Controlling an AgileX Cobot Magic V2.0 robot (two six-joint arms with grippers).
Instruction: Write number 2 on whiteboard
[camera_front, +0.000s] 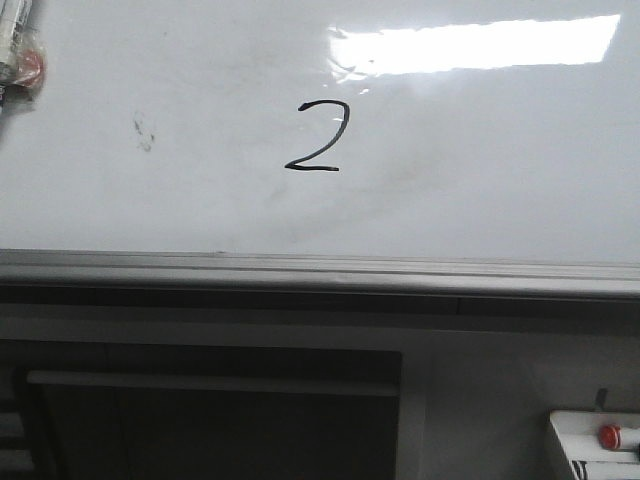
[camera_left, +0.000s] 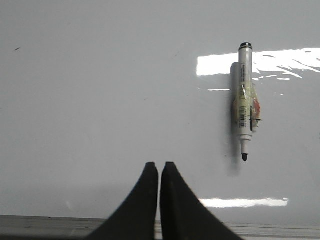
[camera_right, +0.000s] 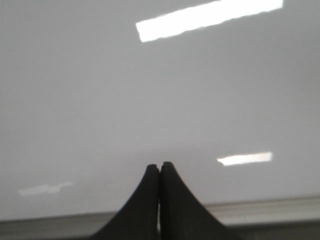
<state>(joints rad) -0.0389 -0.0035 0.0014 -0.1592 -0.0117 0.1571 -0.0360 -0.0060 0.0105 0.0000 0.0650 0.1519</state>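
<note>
A hand-drawn black number 2 (camera_front: 318, 137) stands on the whiteboard (camera_front: 480, 190) near its middle in the front view. A white uncapped marker (camera_left: 244, 102) lies flat on the whiteboard (camera_left: 100, 100) in the left wrist view, tip toward the near rail; its end also shows at the front view's top left (camera_front: 20, 45). My left gripper (camera_left: 159, 165) is shut and empty, away from the marker. My right gripper (camera_right: 159, 165) is shut and empty over bare whiteboard (camera_right: 150, 90). Neither gripper shows in the front view.
A small dark smudge (camera_front: 144, 131) marks the board left of the digit. A bright light glare (camera_front: 480, 45) lies at the upper right. The grey edge rail (camera_front: 320, 268) runs along the near side. A box with a red-capped item (camera_front: 607, 435) sits at the lower right.
</note>
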